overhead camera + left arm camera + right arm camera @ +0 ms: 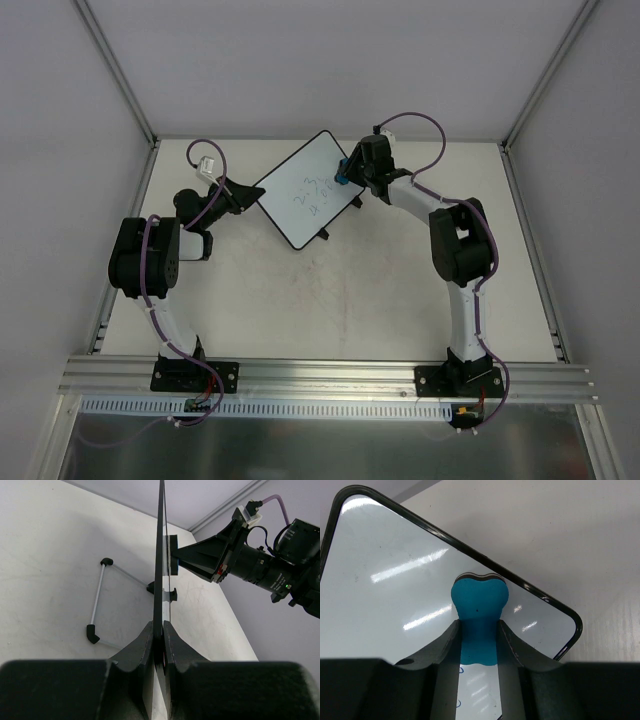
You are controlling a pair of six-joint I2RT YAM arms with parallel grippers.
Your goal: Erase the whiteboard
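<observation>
**Whiteboard** [300, 195]: flat, glossy white, with a thin black rounded frame. It was held raised near the worktop's far edge, mid-width, and blue scribbles were present.

**Left gripper** [159, 632]: fingers clamped on the board's thin rim.

**Right gripper** [479, 630]: fingers closed on a soft blue eraser [479, 597], set against the board face near a corner.

**Risk:** wiping pressure could pivot the slick board out of that narrow pinch, or run the eraser off the rim.

Lab test cell: white panel walls [300, 60], aluminium rail [330, 372].
</observation>
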